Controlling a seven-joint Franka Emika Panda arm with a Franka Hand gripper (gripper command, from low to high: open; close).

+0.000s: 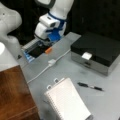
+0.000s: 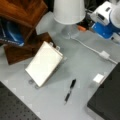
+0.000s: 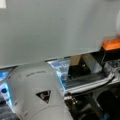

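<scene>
Front view: gripper (image 1: pixel 43 40) near orange block (image 1: pixel 48 50) (long axis diagonal).

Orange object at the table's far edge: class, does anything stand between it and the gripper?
Nothing visible does. In a front view the gripper hangs at the table's far edge, right beside the orange object. The white cable, notebook and pen lie nearer the camera, off that path.

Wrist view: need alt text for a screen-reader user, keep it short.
A grey table top fills the upper half, with an orange object at its right edge. Below the table's edge lie dark clutter and a blue-lit patch, and a white rounded robot-arm part fills the lower left. The gripper's fingers do not show here.
</scene>
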